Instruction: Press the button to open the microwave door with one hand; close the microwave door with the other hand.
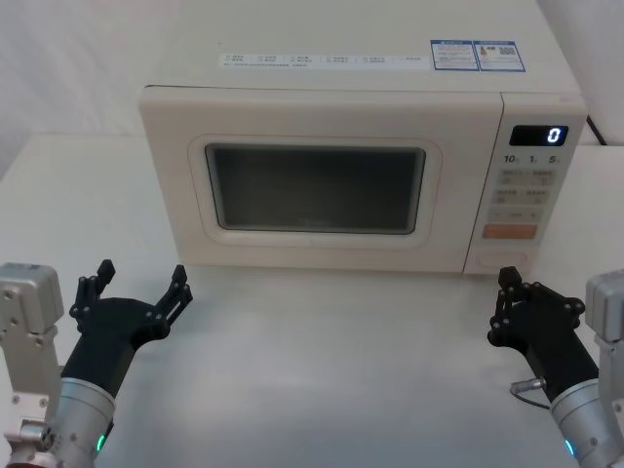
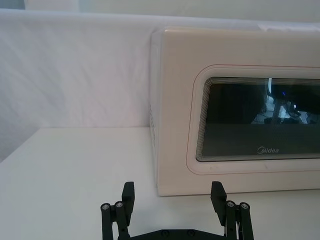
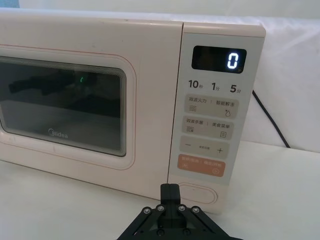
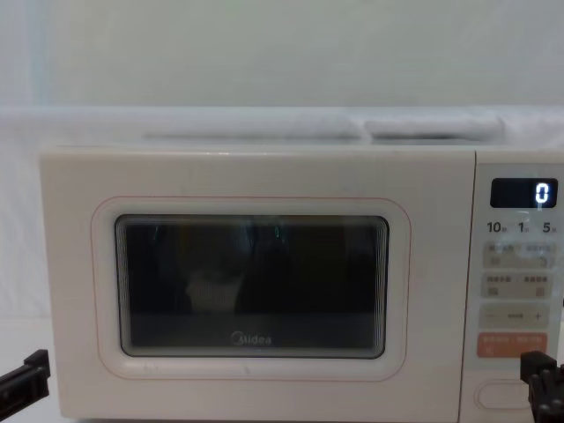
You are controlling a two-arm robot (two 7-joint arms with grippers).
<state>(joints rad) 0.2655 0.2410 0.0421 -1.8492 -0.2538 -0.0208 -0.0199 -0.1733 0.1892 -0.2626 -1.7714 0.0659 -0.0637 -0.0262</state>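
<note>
Two claws, left claw (image 1: 139, 284) and right claw (image 1: 507, 304), face one microwave door (image 1: 317, 185).

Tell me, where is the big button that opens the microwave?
The button sits at the bottom of the control panel, under the orange key, just ahead of the right gripper.

In the chest view, the right gripper (image 4: 545, 381) partly hides the button (image 4: 500, 394); panel key (image 1: 527, 179) labels are too small to read.

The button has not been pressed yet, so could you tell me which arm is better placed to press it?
The right. Its tool sits shut just before the button, while the left tool is open, far across by the door's other end.
</note>
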